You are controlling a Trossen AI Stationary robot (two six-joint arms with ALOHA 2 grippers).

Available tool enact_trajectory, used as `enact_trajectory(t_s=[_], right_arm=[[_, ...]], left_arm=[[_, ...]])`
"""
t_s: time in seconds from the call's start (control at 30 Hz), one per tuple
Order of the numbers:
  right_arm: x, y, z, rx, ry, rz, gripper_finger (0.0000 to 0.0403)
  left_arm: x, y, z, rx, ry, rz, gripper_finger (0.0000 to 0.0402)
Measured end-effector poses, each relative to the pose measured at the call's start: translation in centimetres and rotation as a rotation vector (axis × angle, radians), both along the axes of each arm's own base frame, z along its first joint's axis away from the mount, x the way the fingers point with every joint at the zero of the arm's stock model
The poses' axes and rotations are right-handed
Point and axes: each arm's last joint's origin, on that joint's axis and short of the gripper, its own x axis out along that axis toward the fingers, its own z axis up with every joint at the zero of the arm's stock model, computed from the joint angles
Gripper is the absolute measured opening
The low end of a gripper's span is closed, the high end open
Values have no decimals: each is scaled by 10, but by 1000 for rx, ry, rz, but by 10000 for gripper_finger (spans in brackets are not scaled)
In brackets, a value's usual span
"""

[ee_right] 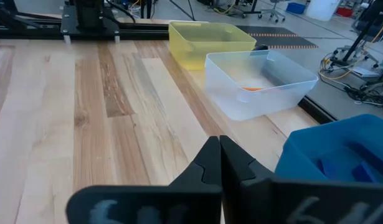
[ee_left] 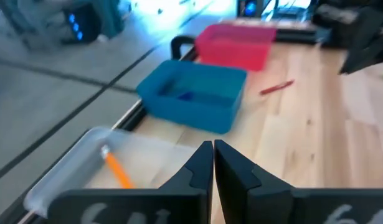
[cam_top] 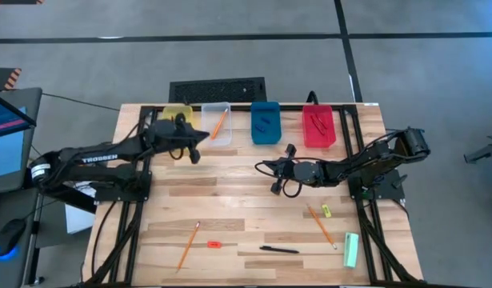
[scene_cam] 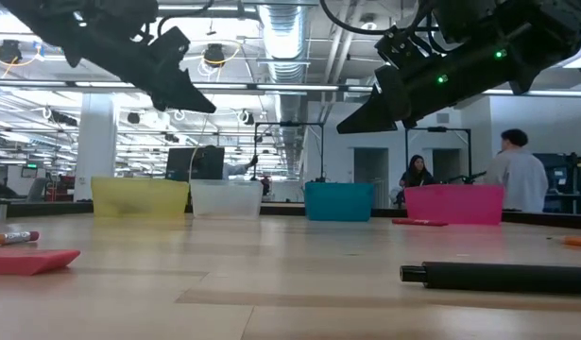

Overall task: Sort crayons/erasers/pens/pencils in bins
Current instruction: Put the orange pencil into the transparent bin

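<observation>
Sorting partly done. Along the far edge of the wooden table [cam_top: 230, 200], four bins in a row: yellow bin [cam_top: 176, 113], clear bin [cam_top: 218, 136], blue bin [cam_top: 266, 134], red bin [cam_top: 318, 140]. In the clear bin, one orange pencil [cam_top: 219, 122]; in the blue bin, small blue pieces [cam_top: 264, 124], probably erasers; in the red bin, reddish crayons [cam_top: 318, 122]; contents of the yellow bin not discernible. Left to sort, on the near half of the table: a pencil [cam_top: 188, 246] and a red-orange eraser [cam_top: 214, 244] just beside it, a dark pen [cam_top: 279, 250], a second pencil [cam_top: 321, 224] near a yellow eraser [cam_top: 326, 211], and, close to the red bin, a loose crayon [ee_left: 277, 87]. Also present, at the near right corner, a pale green bar [cam_top: 351, 250]. Left gripper [ee_left: 213, 165] above the near rim of the clear bin, fingers pressed together, holding nothing. Right gripper [ee_right: 219, 152] above mid-table in front of the blue bin, likewise closed and empty. By these signs, roughly half of the job remaining. Surface: pale butcher-block planks on a black frame. Surroundings: grey floor [cam_top: 406, 72] crossed by dark lines, a black ribbed mat [cam_top: 218, 88] behind the table, a monitor [cam_top: 6, 132] at the left, and, beyond, an open hall with ceiling ducts [scene_cam: 281, 38] and two people [scene_cam: 517, 179] standing far off.
</observation>
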Motion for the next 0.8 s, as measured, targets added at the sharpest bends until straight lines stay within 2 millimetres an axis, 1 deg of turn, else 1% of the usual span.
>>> enact_trajectory(t_s=[0.23,0.33,0.5,0.8], right_arm=[[0,0,0,-1,3,0,8],[0,0,0,-1,4,0,9],[0,0,-1,-3,9,1,3],[0,0,-1,-3,8,1,7]], left_arm=[[3,-16,-12,33,-84,-78,6],[3,-20,-16,34,-90,-100,6],[5,-26,-18,21,-92,-125,6],[8,-30,-20,32,-79,-157,6]])
